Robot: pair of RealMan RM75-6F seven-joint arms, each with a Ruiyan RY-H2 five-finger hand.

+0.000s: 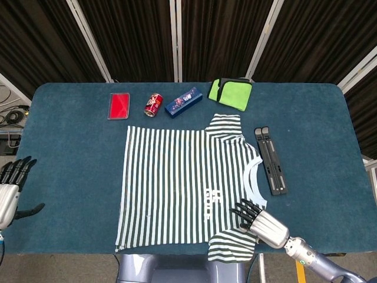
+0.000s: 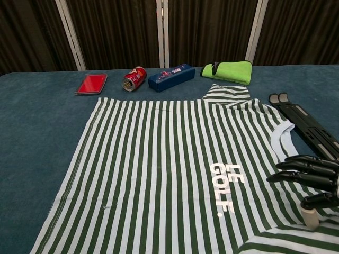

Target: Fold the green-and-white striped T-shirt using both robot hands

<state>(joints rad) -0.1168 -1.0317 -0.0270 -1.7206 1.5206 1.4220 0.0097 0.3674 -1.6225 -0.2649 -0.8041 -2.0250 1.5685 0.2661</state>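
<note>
The green-and-white striped T-shirt [image 1: 177, 183] lies flat on the blue table [image 1: 70, 153], collar to the right, with white "LE GOLF" lettering [image 2: 228, 188]. One sleeve points to the far side, the other [image 1: 231, 246] hangs at the near edge. My right hand [image 1: 256, 219] hovers over the near shoulder of the T-shirt [image 2: 159, 164], fingers spread and pointing left. In the chest view the right hand [image 2: 310, 182] has its thumb pointing down at the fabric and holds nothing. My left hand [image 1: 12, 188] is over the table's left edge, fingers apart, away from the shirt.
Along the far side stand a red flat case [image 1: 119, 106], a red can [image 1: 154, 105], a blue box [image 1: 184, 101] and a folded green cloth [image 1: 231, 93]. A black folding stand [image 1: 271, 159] lies just right of the collar.
</note>
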